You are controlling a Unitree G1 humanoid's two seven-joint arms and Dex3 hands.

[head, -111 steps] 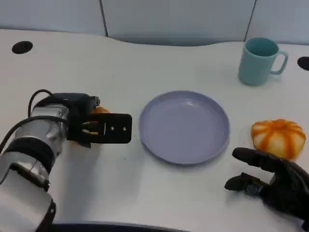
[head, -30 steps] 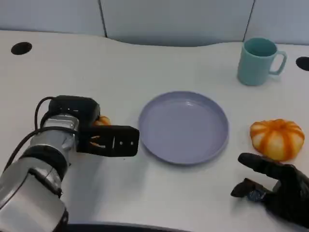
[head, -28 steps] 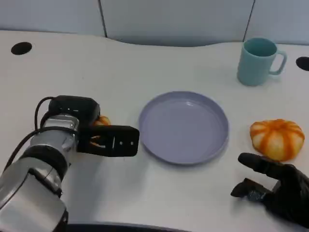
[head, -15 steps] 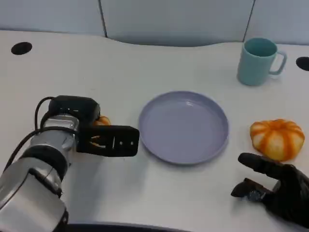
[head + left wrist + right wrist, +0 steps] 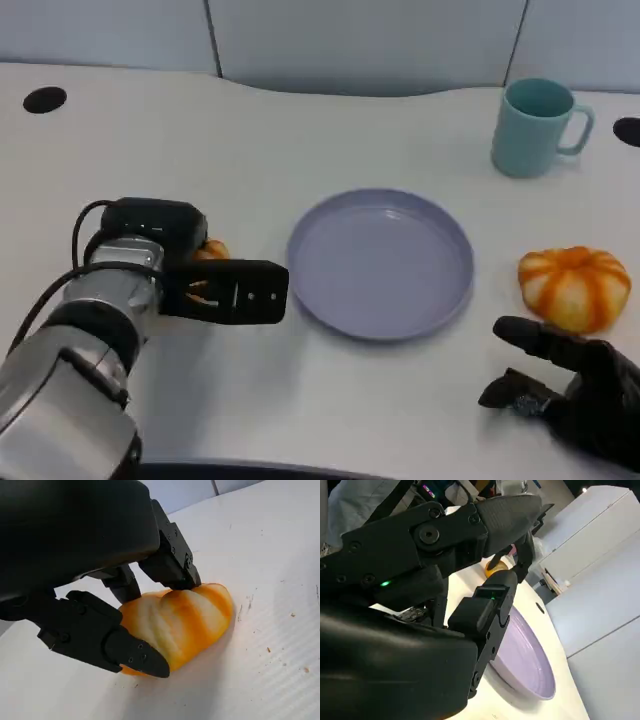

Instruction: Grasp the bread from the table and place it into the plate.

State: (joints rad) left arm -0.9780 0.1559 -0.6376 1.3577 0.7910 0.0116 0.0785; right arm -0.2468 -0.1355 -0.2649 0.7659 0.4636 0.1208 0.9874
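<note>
Nearest, the right robot hand hovers low over the white surface at the front right, fingers spread apart and holding nothing. Just beyond its fingertips sits an orange-and-white striped, pumpkin-shaped bread roll, apart from the hand and resting on the surface.

At the front left, the left robot hand lies over a second striped bread, of which only a small orange part shows past the wrist in the head view. In the left wrist view this bread rests on the surface with black fingers touching its top and a lower finger against its near side, the hand closed around it.

Between the two hands lies the lilac plate, bare inside; the left hand's black bracket sits just beside its left rim. At the far right stands a teal mug, upright, handle to the right.
</note>
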